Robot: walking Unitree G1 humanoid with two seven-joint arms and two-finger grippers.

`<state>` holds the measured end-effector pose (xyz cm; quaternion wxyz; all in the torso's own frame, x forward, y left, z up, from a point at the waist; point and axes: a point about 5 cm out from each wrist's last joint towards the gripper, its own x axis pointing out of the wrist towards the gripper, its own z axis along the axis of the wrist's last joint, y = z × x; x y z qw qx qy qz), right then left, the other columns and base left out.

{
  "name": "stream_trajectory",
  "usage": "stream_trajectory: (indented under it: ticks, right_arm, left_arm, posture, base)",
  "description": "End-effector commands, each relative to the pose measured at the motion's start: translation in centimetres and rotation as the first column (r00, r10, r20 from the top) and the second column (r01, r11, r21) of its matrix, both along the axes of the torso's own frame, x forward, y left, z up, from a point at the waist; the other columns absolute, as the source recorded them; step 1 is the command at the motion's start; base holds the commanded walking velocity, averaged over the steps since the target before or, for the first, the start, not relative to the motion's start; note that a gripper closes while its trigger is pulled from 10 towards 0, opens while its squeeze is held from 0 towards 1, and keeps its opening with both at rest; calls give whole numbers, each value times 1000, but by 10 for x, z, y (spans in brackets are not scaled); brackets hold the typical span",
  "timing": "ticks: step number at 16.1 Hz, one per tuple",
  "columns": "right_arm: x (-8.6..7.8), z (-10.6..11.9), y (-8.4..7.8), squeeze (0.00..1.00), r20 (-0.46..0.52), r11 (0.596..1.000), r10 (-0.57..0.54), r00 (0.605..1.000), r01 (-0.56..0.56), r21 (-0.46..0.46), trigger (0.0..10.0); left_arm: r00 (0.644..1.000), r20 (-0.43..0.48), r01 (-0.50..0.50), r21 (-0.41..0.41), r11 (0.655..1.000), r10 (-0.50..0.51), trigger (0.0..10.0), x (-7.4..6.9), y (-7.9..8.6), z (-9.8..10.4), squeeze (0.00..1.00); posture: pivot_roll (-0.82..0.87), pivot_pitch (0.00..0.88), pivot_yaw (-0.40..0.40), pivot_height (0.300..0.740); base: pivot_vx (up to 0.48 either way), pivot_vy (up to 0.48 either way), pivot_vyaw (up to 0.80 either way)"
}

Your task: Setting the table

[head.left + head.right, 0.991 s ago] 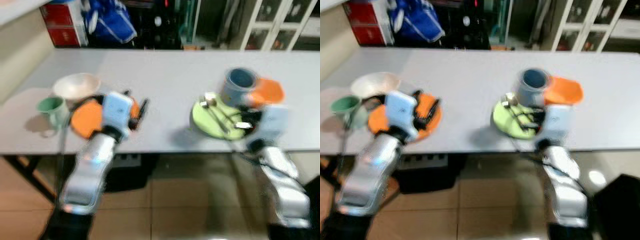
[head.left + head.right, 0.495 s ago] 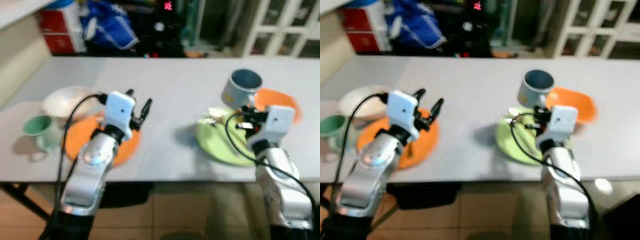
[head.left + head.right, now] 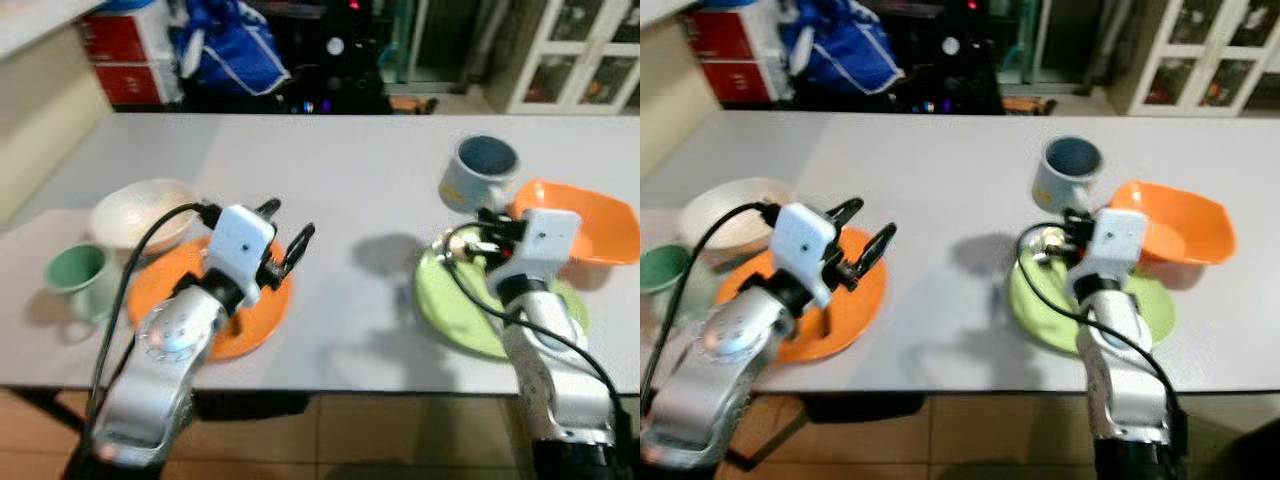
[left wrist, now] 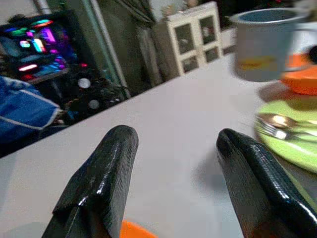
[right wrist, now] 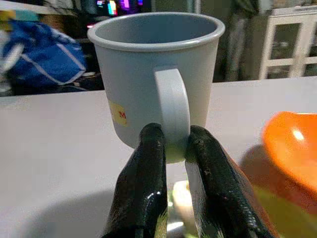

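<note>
Presently the right gripper is pinched on the handle of the grey mug, which hangs above the far edge of the green plate, just left of the orange bowl. Advice: keep it level and clear the cutlery before setting down. The left gripper hovers spread wide over the orange plate. Against the earlier frame, the right gripper is now lower.
</note>
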<state>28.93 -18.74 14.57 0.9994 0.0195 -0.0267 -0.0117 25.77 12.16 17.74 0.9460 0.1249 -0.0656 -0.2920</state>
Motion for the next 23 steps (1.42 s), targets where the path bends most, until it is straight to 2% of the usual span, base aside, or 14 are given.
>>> stream_trajectory:
  ticks: [1,3,5,11,14,16,23]
  right_arm:
    - [5,2,-6,0,15,999,-9,1000,9,-31,10000]
    - [12,1,-15,0,19,998,-19,1000,20,-54,10000]
    - [29,-1,-19,0,17,998,-18,1000,19,-59,10000]
    - [63,-12,-9,0,-45,995,81,996,-83,-54,10000]
    - [76,-12,0,0,-67,984,145,987,-151,-97,10000]
    - [79,-16,1,0,-105,979,140,985,-154,-134,10000]
    - [77,-31,-6,0,-175,984,97,980,-121,-132,10000]
  left_arm:
    - [995,-24,93,-3,996,-93,10000,-6,-13,0,0]
    - [984,-42,176,6,984,-175,10000,-12,-23,-2,0]
    - [975,-45,218,12,976,-217,10000,-12,-30,-1,0]
    - [976,-56,210,21,978,-208,10000,-11,-25,0,0]
    - [982,-73,175,36,984,-172,10000,-15,-20,-3,0]
    - [983,-79,171,36,985,-167,10000,-17,-18,-3,0]
    - [981,-90,174,32,984,-171,10000,-17,-19,-2,0]
  posture:
    - [6,16,53,740]
    - [-11,20,68,740]
    - [-16,20,80,740]
    - [-11,40,81,740]
    - [10,54,60,740]
    - [15,57,53,740]
    - [9,62,56,740]
  base:
    - [0,0,0]
    - [0,0,0]
    - [0,0,0]
    - [0,0,0]
    - [0,0,0]
    - [0,0,0]
    - [0,0,0]
